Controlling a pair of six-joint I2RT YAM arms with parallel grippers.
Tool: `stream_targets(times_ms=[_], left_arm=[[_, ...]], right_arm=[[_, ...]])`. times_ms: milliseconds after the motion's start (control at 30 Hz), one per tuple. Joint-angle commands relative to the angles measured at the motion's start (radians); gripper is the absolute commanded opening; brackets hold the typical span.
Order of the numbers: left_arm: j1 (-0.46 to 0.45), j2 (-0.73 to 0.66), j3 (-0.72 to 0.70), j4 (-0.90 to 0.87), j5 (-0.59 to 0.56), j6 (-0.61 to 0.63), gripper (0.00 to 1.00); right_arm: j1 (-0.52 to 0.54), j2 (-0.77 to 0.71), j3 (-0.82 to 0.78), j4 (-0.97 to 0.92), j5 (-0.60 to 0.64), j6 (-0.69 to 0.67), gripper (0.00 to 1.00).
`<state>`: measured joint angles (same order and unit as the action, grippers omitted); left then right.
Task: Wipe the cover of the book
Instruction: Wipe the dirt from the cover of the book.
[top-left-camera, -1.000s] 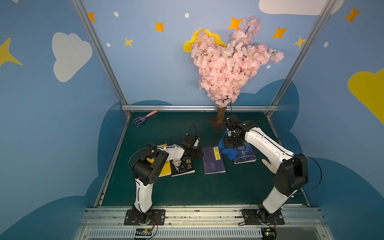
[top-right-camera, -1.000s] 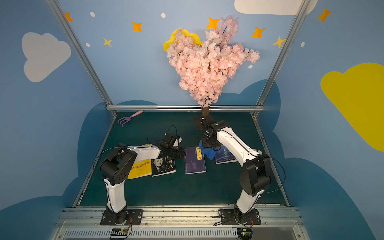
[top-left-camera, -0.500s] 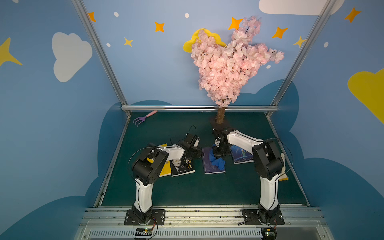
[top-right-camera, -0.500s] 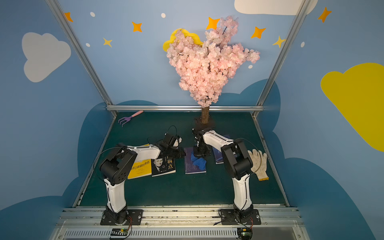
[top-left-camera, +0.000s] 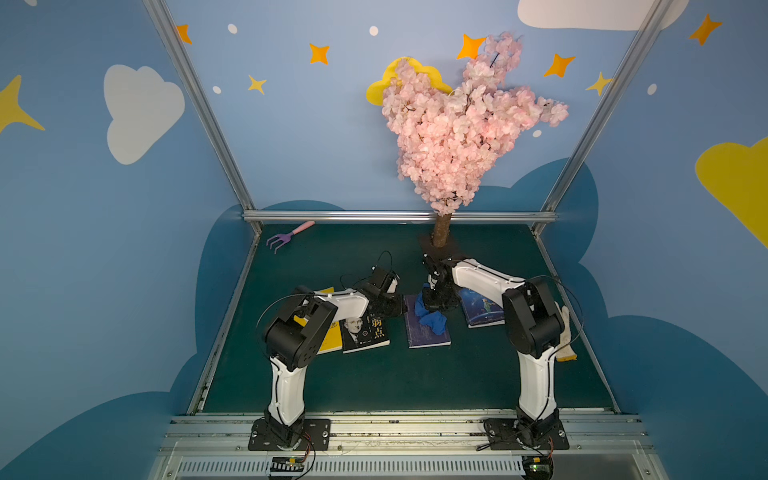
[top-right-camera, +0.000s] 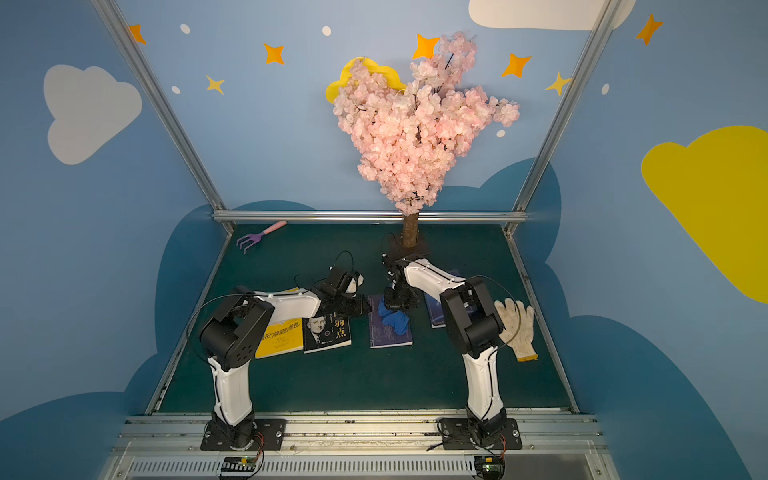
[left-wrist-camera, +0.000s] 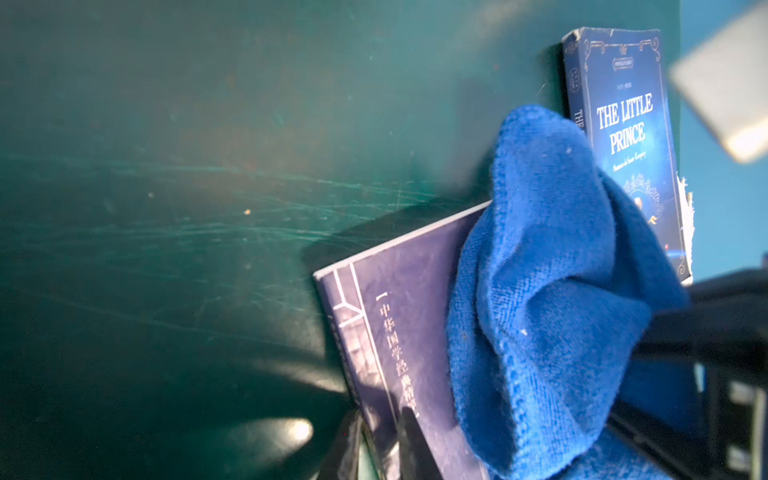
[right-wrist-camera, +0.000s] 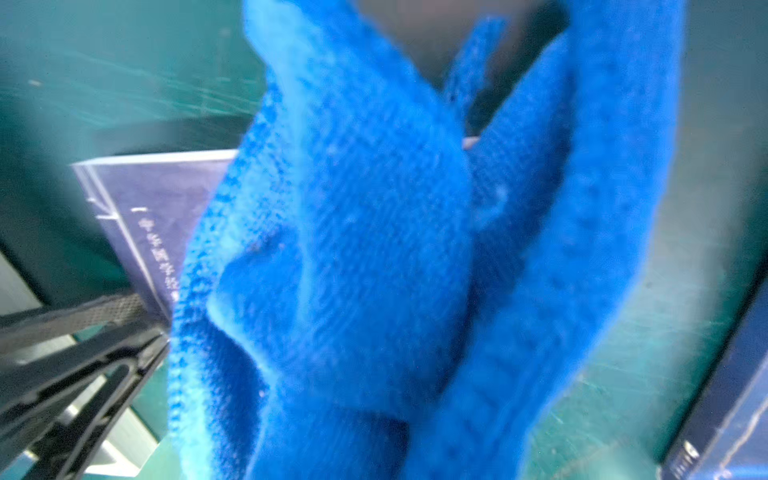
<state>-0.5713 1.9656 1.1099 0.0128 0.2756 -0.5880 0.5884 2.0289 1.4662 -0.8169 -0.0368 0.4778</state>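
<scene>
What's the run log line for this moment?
step: wipe cover | right jaws: shut on blue cloth | blue cloth: draped on purple book | left jaws: open by purple book edge

Cloth (top-left-camera: 432, 320) on the middle book (top-left-camera: 428, 338), portrait book (top-left-camera: 363, 332) to its left, Little Prince book (top-left-camera: 484, 316) to its right.

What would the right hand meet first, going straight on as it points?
Pointing down, the right hand, shut on the blue cloth, would first press that cloth onto the cover of the purple book; depth is unclear.
</scene>
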Motion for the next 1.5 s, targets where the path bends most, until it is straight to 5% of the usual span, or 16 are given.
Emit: stream_targets(times_ms=[0,133,500,833,933,1300,1467], left_arm=[[0.003,0.048,-0.004,-0.059,0.005,0.005,0.21],[0.005,0.045,-0.005,-0.057,0.01,0.004,0.2],[0.007,0.03,-0.014,-0.062,-0.001,0.01,0.2],[0.007,0.038,-0.012,-0.055,0.012,0.006,0.2],[0.007,0.037,-0.013,-0.06,0.001,0.008,0.2],[0.007,0.033,-0.016,-0.053,0.007,0.005,0.2],[0.007,0.035,-0.017,-0.05,0.01,0.005,0.2]], right_arm=[[0.054,-0.013,-0.216,0.027,0.071,0.053,0.0],[0.059,-0.054,-0.259,0.057,0.087,0.057,0.0],[-0.009,0.171,0.136,-0.114,0.124,-0.014,0.0],[0.095,-0.079,-0.326,0.058,0.103,0.096,0.0],[0.094,-0.097,-0.357,0.064,0.103,0.089,0.0],[0.006,0.153,0.096,-0.082,0.107,0.02,0.0],[0.018,0.152,0.075,-0.088,0.113,0.014,0.0]])
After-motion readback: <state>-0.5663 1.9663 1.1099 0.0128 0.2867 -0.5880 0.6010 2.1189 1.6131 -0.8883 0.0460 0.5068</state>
